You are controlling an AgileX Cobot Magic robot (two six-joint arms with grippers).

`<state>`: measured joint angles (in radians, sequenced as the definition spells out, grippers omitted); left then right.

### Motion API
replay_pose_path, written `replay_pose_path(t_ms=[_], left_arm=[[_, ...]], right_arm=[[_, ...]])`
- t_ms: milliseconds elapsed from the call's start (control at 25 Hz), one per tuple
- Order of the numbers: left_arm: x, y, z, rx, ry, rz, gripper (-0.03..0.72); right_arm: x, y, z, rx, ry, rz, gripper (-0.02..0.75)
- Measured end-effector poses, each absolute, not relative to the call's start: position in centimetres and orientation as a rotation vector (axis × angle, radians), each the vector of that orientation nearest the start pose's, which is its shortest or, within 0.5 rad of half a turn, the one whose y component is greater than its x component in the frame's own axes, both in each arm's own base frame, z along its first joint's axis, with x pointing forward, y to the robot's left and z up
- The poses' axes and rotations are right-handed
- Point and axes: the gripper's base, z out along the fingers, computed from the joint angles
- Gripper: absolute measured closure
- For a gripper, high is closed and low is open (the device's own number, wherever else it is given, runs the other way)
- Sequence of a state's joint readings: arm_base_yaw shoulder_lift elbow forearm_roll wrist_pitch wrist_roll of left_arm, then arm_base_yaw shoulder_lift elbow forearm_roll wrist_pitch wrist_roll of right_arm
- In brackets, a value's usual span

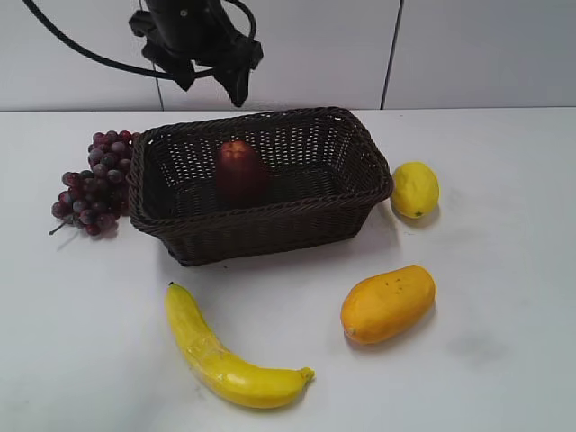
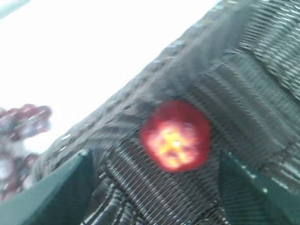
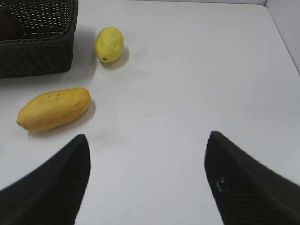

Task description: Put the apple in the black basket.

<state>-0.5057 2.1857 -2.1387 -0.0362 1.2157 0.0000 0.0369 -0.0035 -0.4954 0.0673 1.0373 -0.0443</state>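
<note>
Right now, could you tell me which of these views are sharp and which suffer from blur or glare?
Exterior view: mostly sharp and evenly lit, soft shadows under the basket. Left wrist view: motion-blurred, the apple smeared with a bright patch, the table beyond the rim blown out to white. Right wrist view: sharp, the lemon crisp with a soft shadow, the right gripper dark.

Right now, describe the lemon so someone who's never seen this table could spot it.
Find the black basket in the middle of the table. The lemon sits just off its right end. It is small, round and pale yellow, unlike the longer orange-yellow mango nearer the front.
</note>
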Motion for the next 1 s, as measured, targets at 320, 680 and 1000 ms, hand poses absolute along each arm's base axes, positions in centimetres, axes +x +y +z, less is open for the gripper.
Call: replay_pose_path(t_ms=[320,680,1000], left_arm=[[41.0,-20.0,28.7,0.549,2.745,-0.2,0.098],[35.2,-11.2,29.9,0.333,2.886,-0.172,0.098],[26.4,-3.9,28.2,0.171,3.011,-0.001,0.098]], right_arm=[[-0.4,0.5,27.8,-0.084,2.019,0.076,0.164],[-0.4,0.5,27.8,-0.084,2.019,0.076,0.164],[-0.4,0.5,27.8,-0.084,2.019,0.076,0.164]])
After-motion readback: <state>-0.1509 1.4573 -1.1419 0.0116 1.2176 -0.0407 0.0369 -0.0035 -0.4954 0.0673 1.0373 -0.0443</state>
